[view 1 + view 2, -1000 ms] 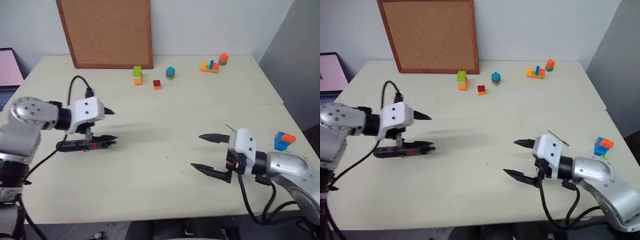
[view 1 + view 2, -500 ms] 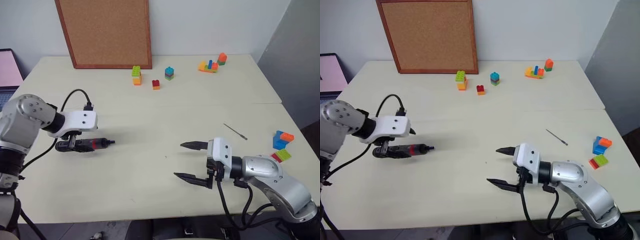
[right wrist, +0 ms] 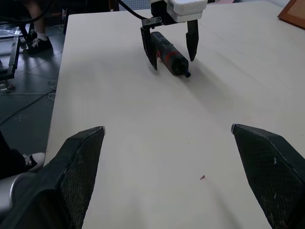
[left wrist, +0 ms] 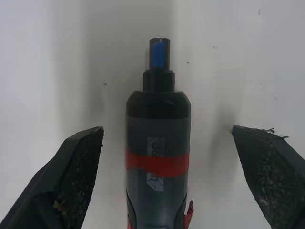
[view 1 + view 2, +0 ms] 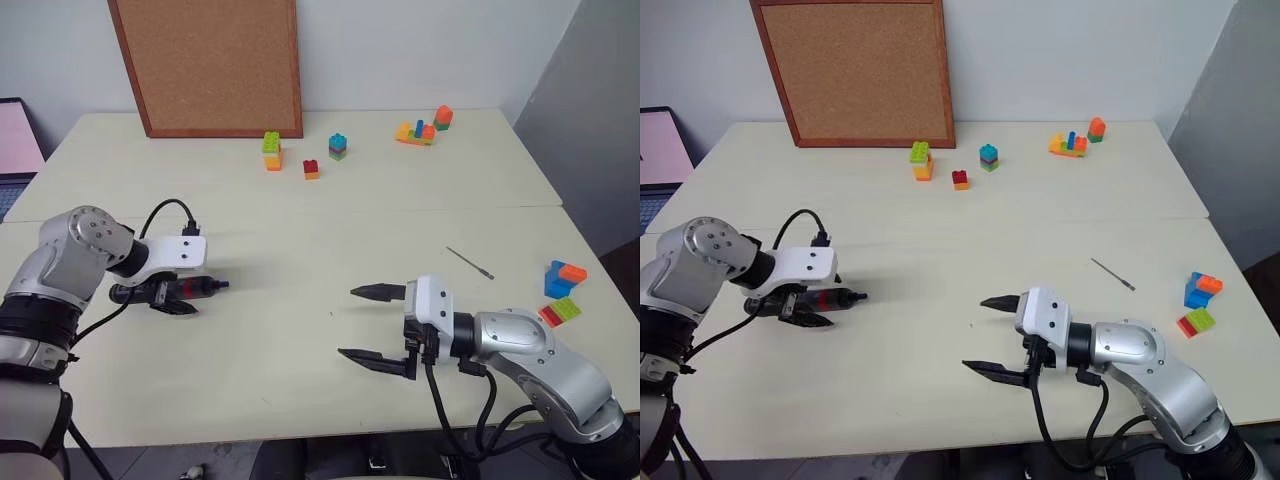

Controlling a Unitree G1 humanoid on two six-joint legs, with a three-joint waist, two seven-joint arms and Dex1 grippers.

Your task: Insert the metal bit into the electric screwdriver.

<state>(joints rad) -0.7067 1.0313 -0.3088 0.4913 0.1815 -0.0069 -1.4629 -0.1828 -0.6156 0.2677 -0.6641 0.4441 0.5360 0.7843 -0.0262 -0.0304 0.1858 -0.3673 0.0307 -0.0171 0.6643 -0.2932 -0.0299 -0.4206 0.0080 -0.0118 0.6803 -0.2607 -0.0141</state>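
Observation:
The electric screwdriver (image 5: 190,289), black with a red band and a blue tip, lies flat on the left part of the table. My left gripper (image 4: 165,130) points down over it, open. Its two fingers (image 4: 78,157) stand either side of the barrel, with a gap on both sides. The metal bit (image 5: 470,262), a thin grey rod, lies on the table to the right. My right gripper (image 5: 348,322) hovers open and empty near the table's front middle. It points left toward the screwdriver (image 3: 170,55), and the bit lies behind it to the right.
A cork board (image 5: 205,65) leans on the wall at the back, with a laptop (image 5: 15,140) at the far left. Several toy bricks (image 5: 273,150) stand along the back, and more (image 5: 562,285) sit near the right edge. A person's feet (image 3: 35,43) show beyond the table.
My left gripper has dropped and tipped downward, and now straddles the screwdriver. My right gripper has moved left, uncovering the metal bit. Both stayed open.

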